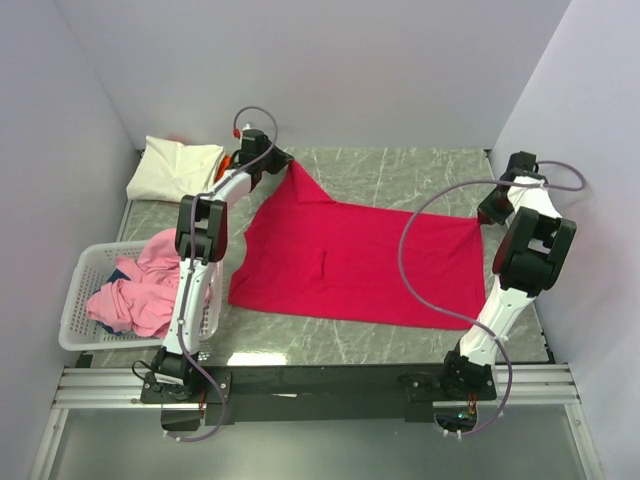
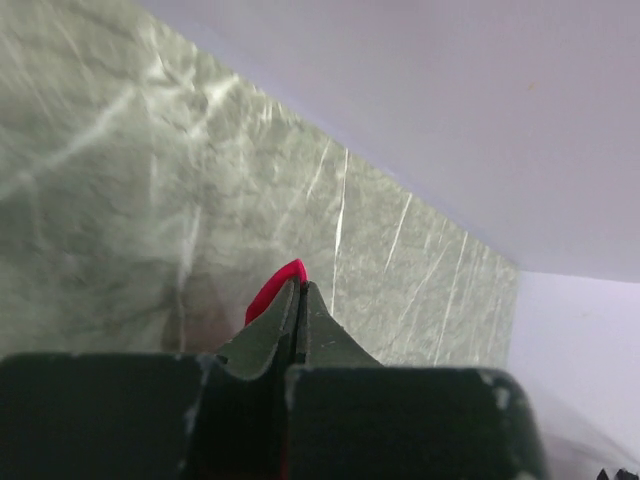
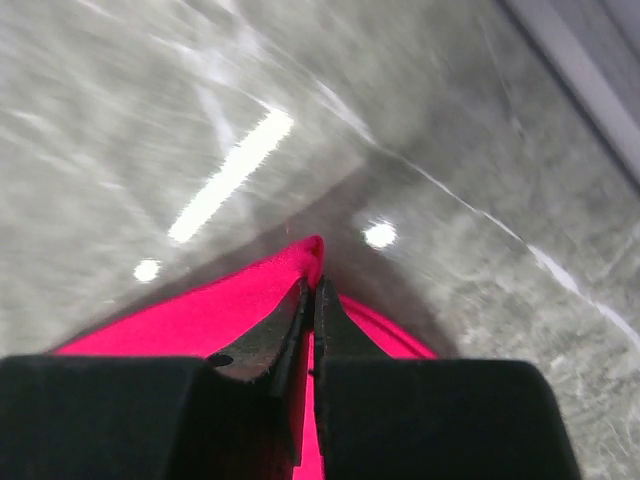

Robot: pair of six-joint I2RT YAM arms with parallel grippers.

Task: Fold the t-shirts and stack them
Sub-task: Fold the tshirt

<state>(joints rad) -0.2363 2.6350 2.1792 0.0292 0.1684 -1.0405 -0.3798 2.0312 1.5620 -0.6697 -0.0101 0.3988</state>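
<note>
Crimson red cloth t-shirt (image 1: 350, 260): is lying spread flat across the middle of the green marbled table (image 1: 400, 170), with its far-left corner drawn out to a point.
Left gripper (image 1: 285, 162): is clamping that far-left corner with jaws pressed together, near the table's far edge; a red tip is poking out past the fingertips.
Right gripper (image 1: 484, 218): is pinching the shirt's far-right corner with jaws squeezed tight, near the table's right edge.
Cream-white folded t-shirt (image 1: 175, 168): is sitting at the table's far-left corner.
Light pink crumpled t-shirts (image 1: 145, 285): are spilling over the white plastic lattice basket (image 1: 75, 310) at the table's left edge.
</note>
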